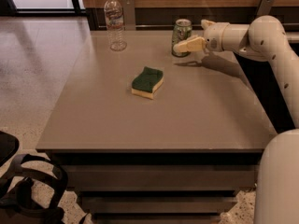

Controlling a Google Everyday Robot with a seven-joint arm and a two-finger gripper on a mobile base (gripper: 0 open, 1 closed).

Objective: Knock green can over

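A: Listing by size, largest first. Item one?

B: Table (140, 125), grey, with a broad flat top. Item two: white arm (268, 36), reaching in from the right along the far edge.

A: Smaller stock?

B: Water bottle (115, 22), clear, upright, far left. Sponge (147, 82), yellow with a green top, lying near the middle, well apart from the rest. Green can (181, 35), upright at the far edge, right of the bottle and well apart from it.

A: And the tool?

B: Gripper (183, 45), pale, level with the can's lower half, its near finger reaching across the can's front to its left edge. Touching or just short: cannot tell. Clenched or released: released.

A: Step in hand?

B: Judged as reaching around the can, with the grasp itself not yet done, since the gripper is open. The next move calls for closing the fingers on the can. Nothing stands near it.
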